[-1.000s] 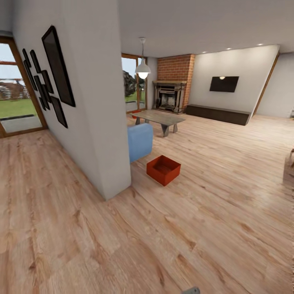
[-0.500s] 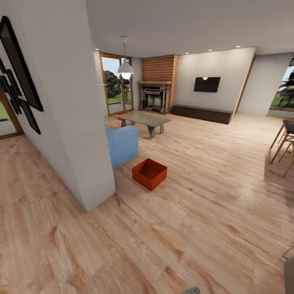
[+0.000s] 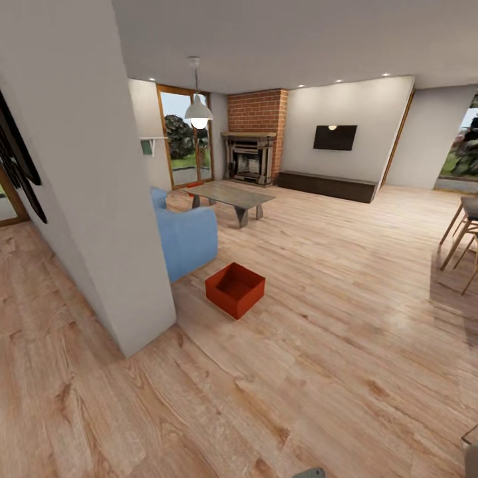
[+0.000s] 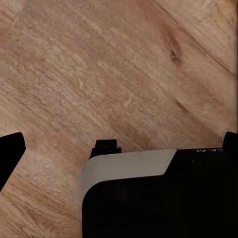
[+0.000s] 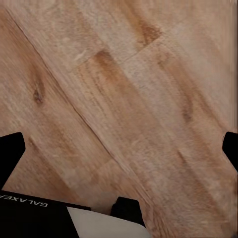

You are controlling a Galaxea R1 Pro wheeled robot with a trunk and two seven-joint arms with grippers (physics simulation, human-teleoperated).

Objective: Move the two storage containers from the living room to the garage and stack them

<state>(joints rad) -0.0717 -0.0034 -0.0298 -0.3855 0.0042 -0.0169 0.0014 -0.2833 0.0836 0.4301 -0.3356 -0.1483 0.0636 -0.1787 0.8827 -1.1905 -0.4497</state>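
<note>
One orange-red storage container (image 3: 234, 289) sits open and empty on the light wood planks of the living room, just past the corner of a blue sofa (image 3: 189, 240), a few steps ahead of me. My left gripper (image 4: 120, 146) hangs open over bare planks, its dark fingertips (image 4: 10, 154) spread wide with nothing between them. My right gripper (image 5: 120, 151) is likewise open above the planks, fingertips (image 5: 11, 152) far apart. The garage and its floor are out of view.
A white wall end (image 3: 99, 199) juts out at the left, close to the sofa. Beyond stand a low coffee table (image 3: 229, 194), a brick fireplace (image 3: 251, 156), a wall TV (image 3: 335, 137) and glass doors (image 3: 182, 136). Wooden chairs (image 3: 465, 232) stand at the right.
The whole view has shifted as my camera turned and advanced: the wall end slid left, more sofa and the chairs came into sight. The container has not moved on the planks.
</note>
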